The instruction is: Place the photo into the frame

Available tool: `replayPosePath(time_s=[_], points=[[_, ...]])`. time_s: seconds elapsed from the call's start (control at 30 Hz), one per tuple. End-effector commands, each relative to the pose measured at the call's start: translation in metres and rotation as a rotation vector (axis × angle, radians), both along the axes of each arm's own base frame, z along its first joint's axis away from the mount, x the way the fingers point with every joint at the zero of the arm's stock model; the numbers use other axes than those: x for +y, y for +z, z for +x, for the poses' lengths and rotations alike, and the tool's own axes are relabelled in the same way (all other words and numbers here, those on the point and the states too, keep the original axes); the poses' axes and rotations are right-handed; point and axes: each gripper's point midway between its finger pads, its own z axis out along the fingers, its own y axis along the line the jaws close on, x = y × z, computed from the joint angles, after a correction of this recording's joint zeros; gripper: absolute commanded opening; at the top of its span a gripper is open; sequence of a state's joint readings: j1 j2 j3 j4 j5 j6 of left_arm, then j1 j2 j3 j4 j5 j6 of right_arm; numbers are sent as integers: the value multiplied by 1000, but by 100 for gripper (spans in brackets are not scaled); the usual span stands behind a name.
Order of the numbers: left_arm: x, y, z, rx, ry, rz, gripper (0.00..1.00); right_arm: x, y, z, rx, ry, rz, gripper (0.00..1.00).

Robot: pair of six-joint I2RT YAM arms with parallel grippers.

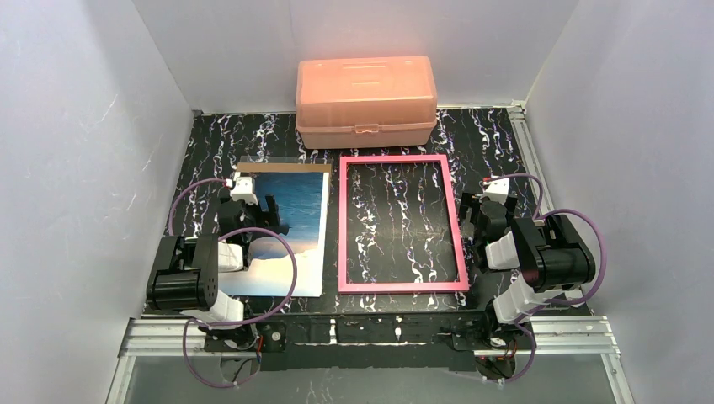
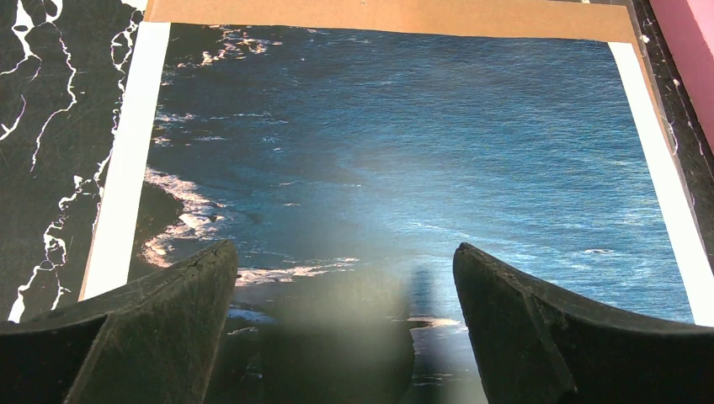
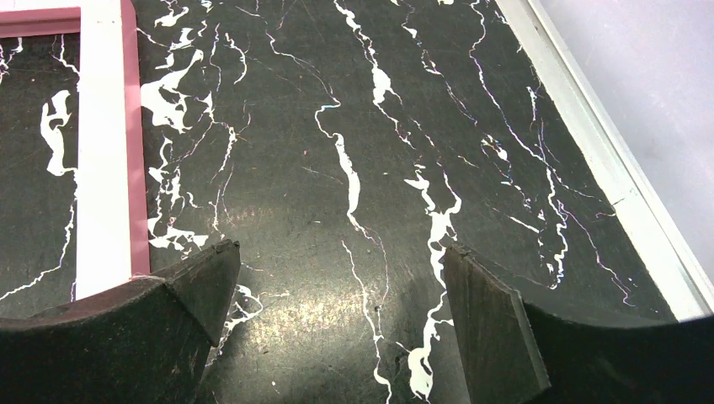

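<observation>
- A salmon-pink box (image 1: 366,101) sits at the middle of the worktop's (image 1: 497,151) far edge. Its lid is down, and I cannot tell what is inside.
- The pink frame (image 1: 343,224) lies flat in the middle of the worktop, just in front of the box. The black marbled surface shows straight through its opening.
- The photo (image 1: 290,219) lies picture side up just beside the frame's left bar, outside the frame, towards the worktop's left edge. A strip of brown board (image 1: 285,167) shows along its far end.
- The left arm is folded low near the left near corner, with its forearm reaching out over the photo. The left gripper (image 1: 268,206) points towards the far edge.
- In the left wrist view, the left gripper (image 2: 345,252) has its jaws spread wide over the blue sea of the photo (image 2: 404,143), grasping nothing. The board (image 2: 387,15) lies ahead and the frame's pink edge (image 2: 686,50) is at the right.
- The right arm is bent up near the right edge, with the right gripper (image 1: 468,206) just beside the frame's right bar.
- In the right wrist view, the right gripper (image 3: 341,252) also has its jaws released, spread over bare worktop (image 3: 354,126). The frame's bar (image 3: 101,143) runs past its left finger.
</observation>
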State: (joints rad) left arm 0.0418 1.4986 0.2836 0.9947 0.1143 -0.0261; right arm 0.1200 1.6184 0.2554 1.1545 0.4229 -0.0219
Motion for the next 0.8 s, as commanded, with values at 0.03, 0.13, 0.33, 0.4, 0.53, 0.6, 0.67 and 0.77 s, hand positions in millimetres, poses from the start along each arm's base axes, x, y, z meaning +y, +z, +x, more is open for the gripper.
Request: replayPosePath(time_s=[0.03,0.13,0.33,0.4,0.53,0.6,0.67,0.77], points=[[2,13,9,-39,7,14,98,0,15,8,-61,-7,11,99],[2,13,9,-39,7,13,98,0,15,8,-61,-7,11,99],[2,13,9,-40,7,12,98,1,15,8,-57,-5,12,99],[5,20,12,-42,28,3,98,-7,19,6,-76,-59,21,99],[19,38,14,111,76,23,98,-13,32,0,-60,-97,20,99],[21,51,10,200,31,98,98,-17,52,3,-44,-154,50,99],[30,68,5,283,39,119,98,-21,72,4,-28,-224,119,99],[31,95,-8,409,19,43,98,-22,79,2,-45,-413,417,99]])
